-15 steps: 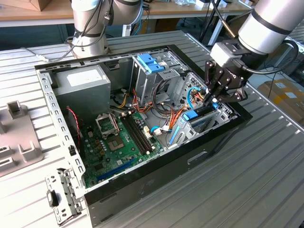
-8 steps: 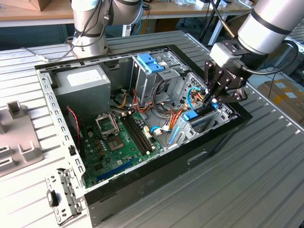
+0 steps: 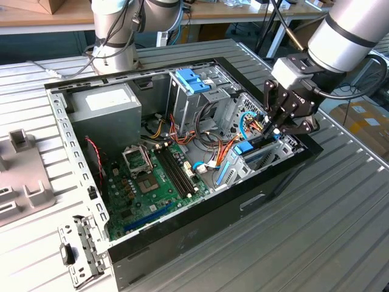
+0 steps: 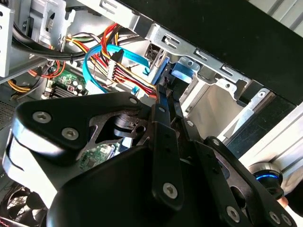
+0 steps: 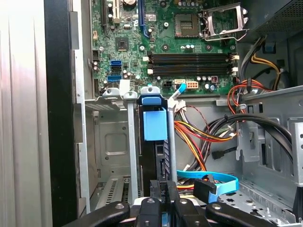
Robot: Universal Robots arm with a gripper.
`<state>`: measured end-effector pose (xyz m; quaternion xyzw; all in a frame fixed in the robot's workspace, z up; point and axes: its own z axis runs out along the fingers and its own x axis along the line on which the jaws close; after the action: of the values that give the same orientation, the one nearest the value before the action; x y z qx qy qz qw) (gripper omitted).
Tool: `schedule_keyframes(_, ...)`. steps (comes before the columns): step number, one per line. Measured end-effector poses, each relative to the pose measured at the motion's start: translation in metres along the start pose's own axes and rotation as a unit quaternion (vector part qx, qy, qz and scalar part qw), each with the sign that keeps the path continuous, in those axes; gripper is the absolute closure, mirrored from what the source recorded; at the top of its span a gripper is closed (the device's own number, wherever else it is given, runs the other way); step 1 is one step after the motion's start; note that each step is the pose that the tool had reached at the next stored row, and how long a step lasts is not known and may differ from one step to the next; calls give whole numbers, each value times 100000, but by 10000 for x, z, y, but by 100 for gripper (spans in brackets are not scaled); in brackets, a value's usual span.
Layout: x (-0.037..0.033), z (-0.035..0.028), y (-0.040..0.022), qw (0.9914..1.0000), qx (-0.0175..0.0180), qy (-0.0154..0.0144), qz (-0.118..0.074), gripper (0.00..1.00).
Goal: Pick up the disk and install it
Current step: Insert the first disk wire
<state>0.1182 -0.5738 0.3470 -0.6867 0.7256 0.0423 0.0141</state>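
Black multi-link gripper [image 3: 281, 129], on a grey-and-white arm: seen lowered into the open case at its 3 o'clock corner in the exterior view, fingers drawn together edge-on over the end of the disk. Flat dark hard drive in a bright blue plastic carrier with a blue tab [image 5: 155, 124]: seen standing on edge in the grey sheet-metal drive cage [image 5: 113, 142], between two upright rails, just beyond the fingertips in the first wrist view; appears largely seated. Judgement: pressure is best kept straight along the rails, with the carrier square so it does not bind, and the light-blue flat data cable [image 5: 208, 179] beside it kept unpinched. Green motherboard [image 5: 189, 38]: lying beyond the cage, toward 12 o'clock.
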Motion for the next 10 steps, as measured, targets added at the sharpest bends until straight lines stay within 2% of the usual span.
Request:
schedule_keyframes(5, -28, 3, 1, 100000, -6, -41, -43, 83)
schedule_keyframes(10, -27, 17, 1, 100000, -10, -168, -52, 83)
